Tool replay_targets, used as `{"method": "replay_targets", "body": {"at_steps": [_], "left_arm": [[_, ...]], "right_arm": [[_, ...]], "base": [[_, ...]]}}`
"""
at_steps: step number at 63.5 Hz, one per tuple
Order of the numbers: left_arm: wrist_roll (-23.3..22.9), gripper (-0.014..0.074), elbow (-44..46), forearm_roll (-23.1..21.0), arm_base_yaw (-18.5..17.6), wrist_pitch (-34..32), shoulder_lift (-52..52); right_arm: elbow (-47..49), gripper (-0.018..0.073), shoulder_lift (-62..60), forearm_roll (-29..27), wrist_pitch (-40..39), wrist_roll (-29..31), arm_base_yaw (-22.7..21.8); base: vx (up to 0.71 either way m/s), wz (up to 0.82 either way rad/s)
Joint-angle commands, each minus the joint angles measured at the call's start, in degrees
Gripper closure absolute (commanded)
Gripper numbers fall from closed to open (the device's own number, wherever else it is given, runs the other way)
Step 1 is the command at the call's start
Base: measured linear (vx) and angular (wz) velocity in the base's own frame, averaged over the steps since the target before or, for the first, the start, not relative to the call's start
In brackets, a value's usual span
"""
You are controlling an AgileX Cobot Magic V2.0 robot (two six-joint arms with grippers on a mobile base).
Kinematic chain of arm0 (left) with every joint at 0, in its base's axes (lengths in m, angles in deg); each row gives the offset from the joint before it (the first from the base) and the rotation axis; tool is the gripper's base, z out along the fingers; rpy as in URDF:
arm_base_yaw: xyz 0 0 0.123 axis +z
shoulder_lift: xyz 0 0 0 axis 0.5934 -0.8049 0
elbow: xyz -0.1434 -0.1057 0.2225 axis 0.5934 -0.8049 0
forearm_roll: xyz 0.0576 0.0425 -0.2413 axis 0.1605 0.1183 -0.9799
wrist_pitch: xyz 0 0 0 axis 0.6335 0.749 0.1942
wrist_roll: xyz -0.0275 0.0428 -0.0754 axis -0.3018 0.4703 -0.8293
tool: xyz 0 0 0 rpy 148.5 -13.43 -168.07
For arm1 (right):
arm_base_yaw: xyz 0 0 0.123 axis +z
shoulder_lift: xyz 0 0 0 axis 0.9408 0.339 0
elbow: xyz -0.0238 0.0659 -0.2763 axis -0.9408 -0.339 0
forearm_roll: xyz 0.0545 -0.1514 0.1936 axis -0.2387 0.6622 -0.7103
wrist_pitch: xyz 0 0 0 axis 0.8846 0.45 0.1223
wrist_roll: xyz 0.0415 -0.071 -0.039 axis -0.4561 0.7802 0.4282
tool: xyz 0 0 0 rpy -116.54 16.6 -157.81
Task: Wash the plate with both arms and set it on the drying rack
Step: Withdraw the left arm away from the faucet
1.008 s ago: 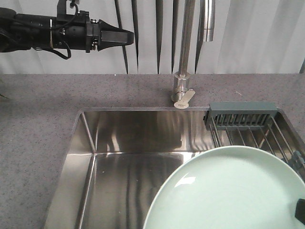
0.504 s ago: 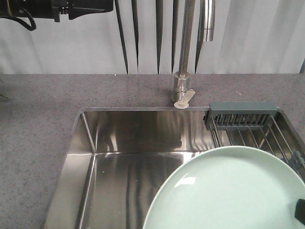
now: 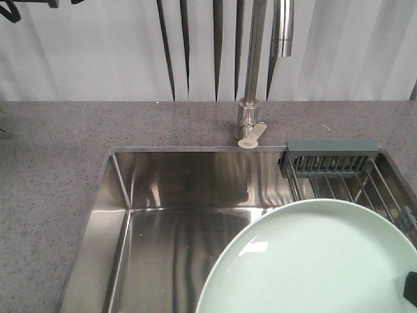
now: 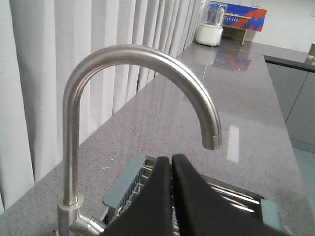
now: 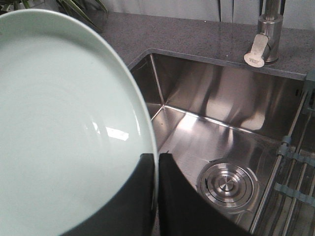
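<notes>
The pale mint-green plate (image 3: 313, 261) hangs over the right half of the sink, in front of the drying rack (image 3: 332, 158). In the right wrist view my right gripper (image 5: 156, 158) is shut on the rim of the plate (image 5: 64, 123), one finger on each face. In the front view only a black bit of that gripper (image 3: 410, 288) shows at the plate's right edge. My left gripper (image 4: 172, 160) is shut on nothing, high up to the left, with the faucet and drying rack (image 4: 125, 189) ahead of it. Only a scrap of the left arm (image 3: 29, 2) shows at the front view's top left edge.
The steel sink basin (image 3: 176, 215) is set into a grey speckled counter (image 3: 52, 163). The tall faucet (image 3: 251, 72) with its lever stands behind the sink. A round steel drain (image 5: 226, 184) lies in the basin floor. White vertical blinds hang behind.
The left arm has risen and drawn back to the left, almost out of the front view. The plate and right gripper have stayed put.
</notes>
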Motion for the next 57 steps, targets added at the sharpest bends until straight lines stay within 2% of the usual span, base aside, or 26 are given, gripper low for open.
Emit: {"method": "replay_targets", "body": {"at_steps": [1, 17, 35, 50, 57], "left_arm": [[-1.2, 0.0604, -1.76, 0.24, 0.07, -6.83, 4.58], [3.27, 0.0604, -15.7, 0.24, 0.07, -6.83, 12.57], [7.46, 0.0604, -35.69, 0.24, 0.07, -6.83, 25.92], [9.12, 0.0604, -47.3, 0.24, 0.07, -5.82, 38.04], [10.0, 0.0604, -50.56, 0.24, 0.07, -3.91, 42.83]], "right_arm": [[1.31, 0.0561, 0.61, -1.61, -3.88, 0.2, -0.18], [1.31, 0.0561, 0.61, -1.66, -3.88, 0.2, -0.18], [1.31, 0.0561, 0.61, -1.86, -3.88, 0.2, -0.18], [1.31, 0.0561, 0.61, -2.94, -4.33, 0.19, -0.18], [1.31, 0.0561, 0.61, -4.03, -4.46, -2.35, -0.18]], "base": [[0.0, 0.0], [0.0, 0.0], [0.0, 0.0], [0.0, 0.0], [0.0, 0.0]]}}
